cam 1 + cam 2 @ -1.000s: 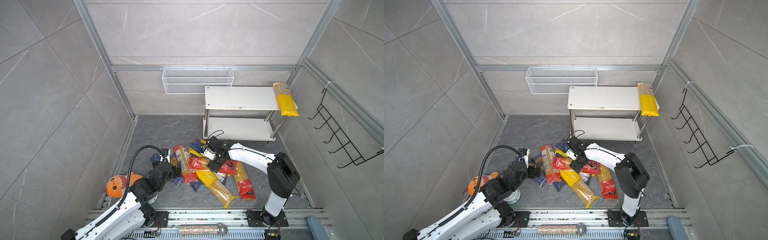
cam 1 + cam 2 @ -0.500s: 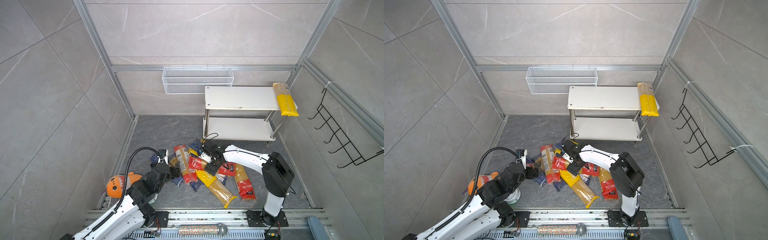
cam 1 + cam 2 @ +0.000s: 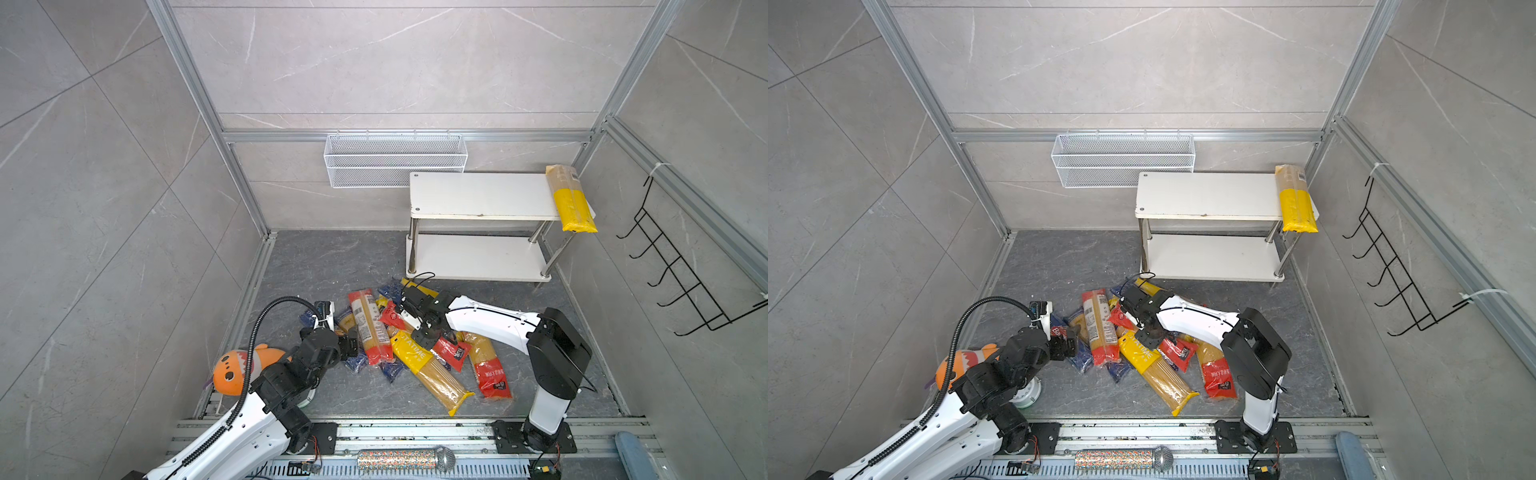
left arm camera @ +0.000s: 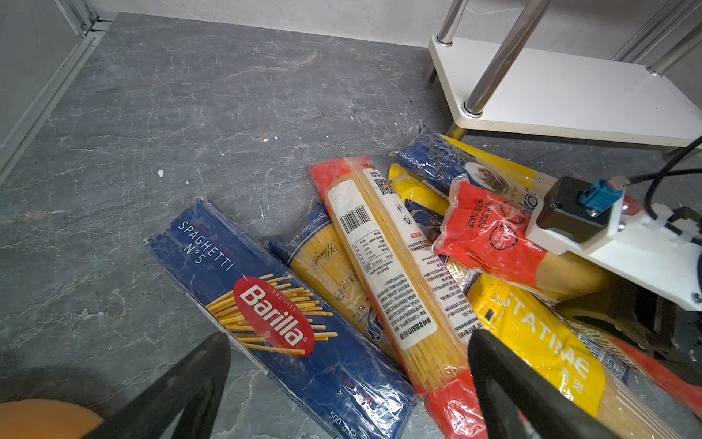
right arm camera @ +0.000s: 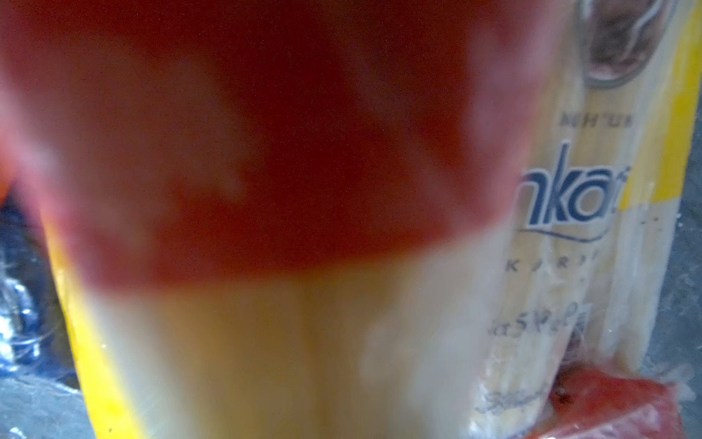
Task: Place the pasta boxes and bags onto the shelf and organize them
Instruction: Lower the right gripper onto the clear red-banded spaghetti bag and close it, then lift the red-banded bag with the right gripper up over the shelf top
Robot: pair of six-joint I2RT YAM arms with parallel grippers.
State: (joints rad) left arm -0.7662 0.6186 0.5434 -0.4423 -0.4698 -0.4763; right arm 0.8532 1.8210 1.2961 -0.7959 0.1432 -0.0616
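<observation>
Several pasta bags (image 3: pixel 409 353) with red, yellow or dark blue ends lie piled on the floor in front of the shelf (image 3: pixel 478 195). A blue Barilla box (image 4: pixel 273 304) lies at the pile's left edge. One yellow-ended bag (image 3: pixel 571 203) rests on the shelf's top board at its right end, overhanging the front. My left gripper (image 4: pixel 347 342) hangs open just above the Barilla box and a red-ended bag (image 4: pixel 399 273). My right gripper (image 3: pixel 417 328) is down in the pile, shut on another red-ended bag (image 4: pixel 490 235) whose red end tilts up. That bag (image 5: pixel 247 152) fills the right wrist view and hides the fingers.
A white wire basket (image 3: pixel 395 160) hangs on the back wall left of the shelf. A black hook rack (image 3: pixel 673 282) is on the right wall. An orange plush fish (image 3: pixel 237 368) lies beside the left arm. A microphone (image 3: pixel 407 459) rests on the front rail.
My right gripper has slid left across the pile, widened, then closed on the red-ended bag, whose red end has risen a little. The left arm has hardly moved.
</observation>
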